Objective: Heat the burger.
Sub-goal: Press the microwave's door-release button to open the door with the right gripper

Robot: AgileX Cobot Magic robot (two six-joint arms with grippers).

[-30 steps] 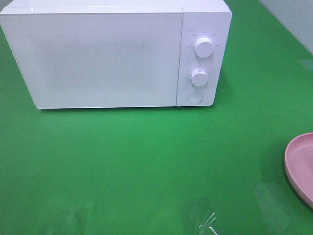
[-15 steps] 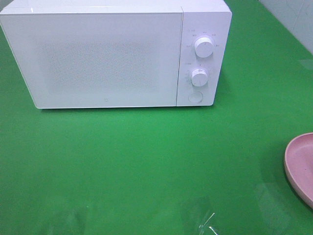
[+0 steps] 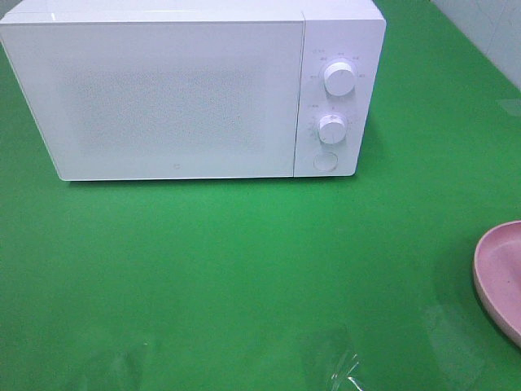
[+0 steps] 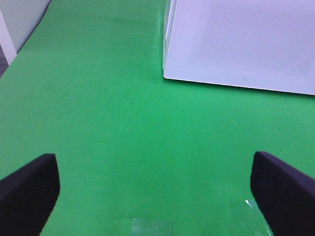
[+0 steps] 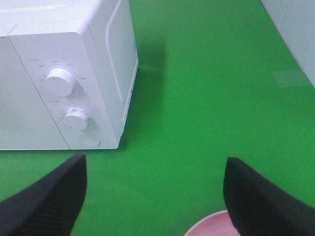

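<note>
Green worktop [image 3: 244, 269] fills my high view, with the white microwave [image 3: 179, 98] along its far edge towards the left corner and a pink plate [image 3: 501, 277] cut off by the frame at the right edge. Over the last second I see no change there: the door [image 3: 163, 102] is shut as it was, the two knobs [image 3: 339, 78] and the round button [image 3: 326, 161] look untouched, the plate has not shifted, and neither arm reaches into that view. I take that to mean no real progress in this second; both arms look parked back at the near edge. I cannot find the burger on any feed. The part of the plate I can see is bare, and the door is too milky to see through, so it could be inside the oven or on the hidden part of the plate. I cannot tell which, and so cannot tell whether loading is done or not yet begun. My left claw [image 4: 155, 172] is spread wide above bare worktop, facing the door's near-left corner, holding nothing and touching nothing. My right claw [image 5: 155, 177] is also wide and empty, looking at the knobs, with the plate's rim just showing below between its fingers [image 5: 49, 196].
</note>
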